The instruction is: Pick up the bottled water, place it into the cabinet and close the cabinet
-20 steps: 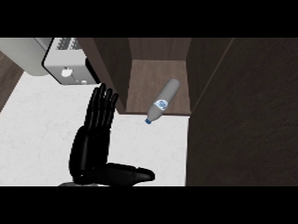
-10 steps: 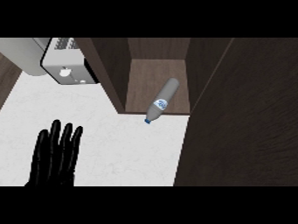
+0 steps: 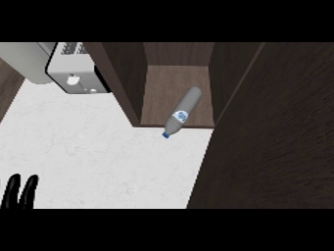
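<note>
Bottled water (image 3: 183, 111): grey, white-and-blue label, blue cap; lying on its side, tilted, on the floor of the cabinet (image 3: 171, 93). Cap end poking past the front edge over the white bench (image 3: 111, 147). Cabinet dark wood, standing open.

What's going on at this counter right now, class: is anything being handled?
Nothing is being held at this moment. The bottled water lies on its side on the floor of the open cabinet, with its blue cap poking out over the white counter. The cabinet door stands open at the right. Only the straight fingertips of the left hand show, at the lower left corner, well away from the bottle. A white appliance sits at the upper left. The right hand is out of view.
</note>
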You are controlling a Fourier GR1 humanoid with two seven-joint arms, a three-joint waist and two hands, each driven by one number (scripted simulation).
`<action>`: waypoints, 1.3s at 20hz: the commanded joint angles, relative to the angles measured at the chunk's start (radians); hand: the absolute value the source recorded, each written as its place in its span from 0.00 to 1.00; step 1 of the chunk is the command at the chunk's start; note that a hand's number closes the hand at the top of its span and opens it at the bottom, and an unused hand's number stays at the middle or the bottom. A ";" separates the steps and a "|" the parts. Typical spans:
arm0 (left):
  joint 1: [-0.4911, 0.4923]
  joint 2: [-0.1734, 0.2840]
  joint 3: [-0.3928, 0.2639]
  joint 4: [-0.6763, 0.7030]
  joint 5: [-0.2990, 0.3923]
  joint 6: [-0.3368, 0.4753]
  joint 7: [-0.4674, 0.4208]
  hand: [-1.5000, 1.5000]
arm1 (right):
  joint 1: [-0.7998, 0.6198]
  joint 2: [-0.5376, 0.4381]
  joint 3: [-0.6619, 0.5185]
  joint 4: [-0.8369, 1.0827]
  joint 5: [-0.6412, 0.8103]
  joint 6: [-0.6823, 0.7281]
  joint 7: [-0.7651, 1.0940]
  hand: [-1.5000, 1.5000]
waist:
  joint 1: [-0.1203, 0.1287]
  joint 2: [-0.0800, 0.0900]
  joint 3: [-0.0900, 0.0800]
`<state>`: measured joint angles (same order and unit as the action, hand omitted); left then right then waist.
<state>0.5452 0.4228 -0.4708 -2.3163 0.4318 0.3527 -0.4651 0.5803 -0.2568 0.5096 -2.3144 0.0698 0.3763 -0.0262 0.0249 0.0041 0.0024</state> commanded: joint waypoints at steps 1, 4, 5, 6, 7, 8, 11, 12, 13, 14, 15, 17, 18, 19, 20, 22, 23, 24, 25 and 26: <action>0.114 0.028 0.053 -0.012 0.069 -0.084 -0.075 0.00 | -0.024 0.044 0.174 -0.047 0.030 0.011 0.051 1.00 | 0.000 -0.010 -0.005; 0.172 0.069 0.097 -0.051 0.104 -0.134 -0.085 0.00 | -0.061 0.091 0.241 -0.021 0.078 -0.007 0.094 1.00 | 0.023 -0.012 -0.007; 0.195 0.083 0.136 -0.053 0.130 -0.162 -0.100 0.00 | -0.054 0.089 0.227 -0.036 0.057 -0.004 0.103 1.00 | 0.025 -0.012 -0.007; 0.181 0.052 0.083 -0.005 0.093 -0.170 -0.126 0.00 | -0.101 0.115 0.229 -0.015 0.047 -0.007 0.144 1.00 | 0.024 -0.007 -0.006; 0.204 0.075 0.126 -0.043 0.118 -0.176 -0.117 0.00 | -0.096 0.134 0.248 -0.038 0.059 -0.024 0.171 1.00 | 0.032 -0.009 -0.007; 0.184 0.077 0.148 -0.035 0.132 -0.183 -0.107 0.00 | -0.125 0.153 0.238 0.027 0.044 -0.020 0.154 1.00 | 0.027 -0.005 -0.006; 0.244 0.093 0.178 -0.045 0.164 -0.229 -0.127 0.00 | -0.111 0.169 0.226 -0.045 -0.024 -0.016 0.209 1.00 | 0.037 -0.006 -0.007; 0.261 0.082 0.154 -0.030 0.152 -0.250 -0.153 0.00 | -0.120 0.192 0.233 -0.005 -0.020 -0.028 0.210 1.00 | 0.044 -0.008 -0.007; 0.257 0.119 0.225 -0.049 0.191 -0.270 -0.132 0.00 | -0.186 0.204 0.181 0.024 -0.045 -0.026 0.244 1.00 | 0.054 0.001 -0.007; 0.287 0.111 0.212 -0.032 0.186 -0.303 -0.167 0.00 | -0.183 0.224 0.182 0.017 -0.053 -0.040 0.261 1.00 | 0.058 -0.005 -0.008; 0.326 0.127 0.218 -0.048 0.185 -0.325 -0.174 0.00 | -0.203 0.235 0.165 0.012 -0.061 -0.047 0.282 1.00 | 0.058 -0.007 -0.007; 0.338 0.130 0.257 -0.045 0.206 -0.346 -0.184 0.00 | -0.286 0.250 0.143 0.077 -0.081 -0.060 0.293 1.00 | 0.058 -0.004 -0.006; 0.351 0.125 0.245 -0.051 0.188 -0.354 -0.194 0.00 | -0.319 0.250 0.137 0.073 -0.108 -0.097 0.324 1.00 | 0.055 -0.004 -0.005; 0.344 0.137 0.306 -0.007 0.240 -0.390 -0.207 0.00 | -0.374 0.251 0.129 0.079 -0.112 -0.113 0.361 1.00 | 0.060 -0.002 -0.008; 0.382 0.152 0.325 -0.016 0.261 -0.421 -0.209 0.00 | -0.436 0.252 0.116 0.109 -0.119 -0.148 0.378 1.00 | 0.057 -0.003 -0.006; 0.420 0.151 0.355 -0.026 0.291 -0.444 -0.214 0.00 | -0.527 0.254 0.153 0.143 -0.148 -0.240 0.417 1.00 | 0.048 -0.003 -0.005; 0.455 0.142 0.353 -0.062 0.283 -0.451 -0.228 0.00 | -0.589 0.255 0.106 0.166 -0.180 -0.277 0.454 1.00 | 0.049 -0.003 -0.004; 0.433 0.136 0.383 -0.029 0.307 -0.465 -0.236 0.00 | -0.642 0.255 0.085 0.226 -0.214 -0.309 0.419 1.00 | 0.039 -0.001 -0.004; 0.442 0.145 0.403 -0.001 0.296 -0.501 -0.256 0.00 | -0.699 0.255 0.069 0.251 -0.240 -0.343 0.428 1.00 | 0.037 -0.002 -0.004; 0.436 0.157 0.446 -0.003 0.340 -0.495 -0.227 0.00 | -0.755 0.255 0.027 0.247 -0.294 -0.341 0.485 1.00 | 0.029 0.001 -0.004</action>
<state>0.9507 0.5656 -0.1054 -2.3016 0.6756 -0.0948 -0.6916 0.0137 -0.0258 0.5879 -2.1188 -0.1180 0.1300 0.3969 0.0670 0.0056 -0.0022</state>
